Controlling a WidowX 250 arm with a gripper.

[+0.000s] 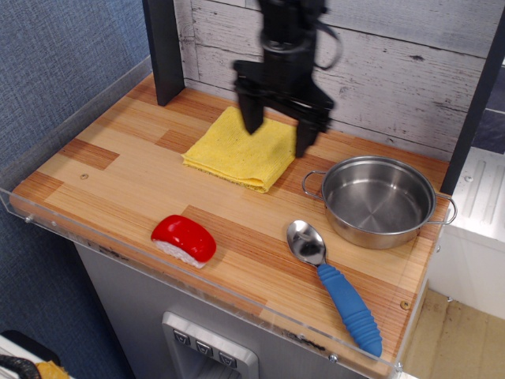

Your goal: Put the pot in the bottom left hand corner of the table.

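The shiny steel pot (379, 201) with two wire loop handles stands at the right side of the striped wooden table (126, 170). My black gripper (278, 136) hangs open and empty above the right part of the yellow cloth, left of the pot and higher than it. Its two fingers (251, 118) point down with a wide gap. The table's near left corner lies far from the pot.
A folded yellow cloth (237, 150) lies at the back centre. A red sushi piece (184, 239) sits near the front edge. A blue-handled metal spoon (335, 288) lies in front of the pot. A dark post (163, 47) stands at the back left.
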